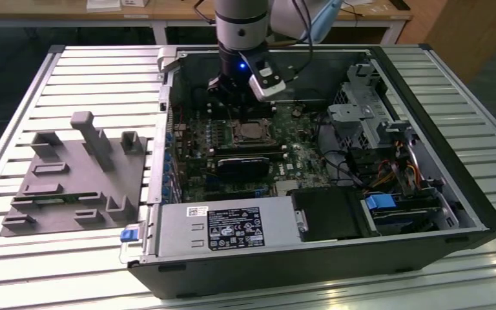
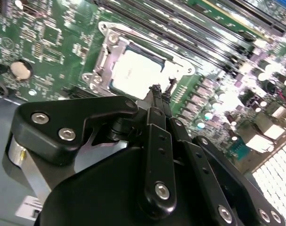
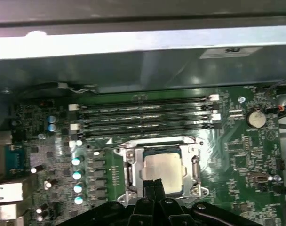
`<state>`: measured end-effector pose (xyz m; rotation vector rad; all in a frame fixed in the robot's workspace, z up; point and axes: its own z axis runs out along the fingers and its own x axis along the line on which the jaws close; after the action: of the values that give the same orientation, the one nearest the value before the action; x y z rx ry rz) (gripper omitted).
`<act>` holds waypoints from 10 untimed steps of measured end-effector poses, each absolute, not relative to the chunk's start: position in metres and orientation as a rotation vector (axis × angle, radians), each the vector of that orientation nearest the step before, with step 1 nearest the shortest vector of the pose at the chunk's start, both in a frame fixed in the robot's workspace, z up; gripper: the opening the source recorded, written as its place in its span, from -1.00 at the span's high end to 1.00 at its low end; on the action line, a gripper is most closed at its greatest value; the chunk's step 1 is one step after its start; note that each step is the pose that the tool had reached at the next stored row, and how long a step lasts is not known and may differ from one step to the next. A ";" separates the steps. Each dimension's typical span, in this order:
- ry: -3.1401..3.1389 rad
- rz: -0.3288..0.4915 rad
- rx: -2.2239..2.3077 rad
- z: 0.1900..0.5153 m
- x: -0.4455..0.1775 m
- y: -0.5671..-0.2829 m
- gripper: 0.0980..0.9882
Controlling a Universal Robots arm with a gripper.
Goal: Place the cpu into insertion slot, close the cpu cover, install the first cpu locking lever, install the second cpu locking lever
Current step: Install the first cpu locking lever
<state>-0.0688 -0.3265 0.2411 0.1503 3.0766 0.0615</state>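
Entry: the computer case (image 1: 317, 271) lay open, and I hung inside it over the motherboard (image 3: 242, 155). The cpu cover (image 3: 152, 141) appeared folded flat on the insertion slot (image 3: 199, 190), directly beneath my fingertips, with the cpu (image 3: 164, 167) seated in its window; placing and closing looked done. My gripper (image 3: 154, 184) was pinched together, fingers touching, holding nothing, tips just above the cover's near edge. Judged step: first locking lever. Whether either lever was latched, I could not tell. Lever work would call for a fine hook-and-press beside the cover.
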 end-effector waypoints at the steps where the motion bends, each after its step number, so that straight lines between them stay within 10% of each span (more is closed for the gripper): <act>1: 3.077 0.062 0.151 0.241 -0.071 -0.327 0.99; 10: 3.076 0.061 0.162 0.241 -0.094 -0.326 0.99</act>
<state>-0.0942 -0.3264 0.2410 0.1616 3.0759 0.0613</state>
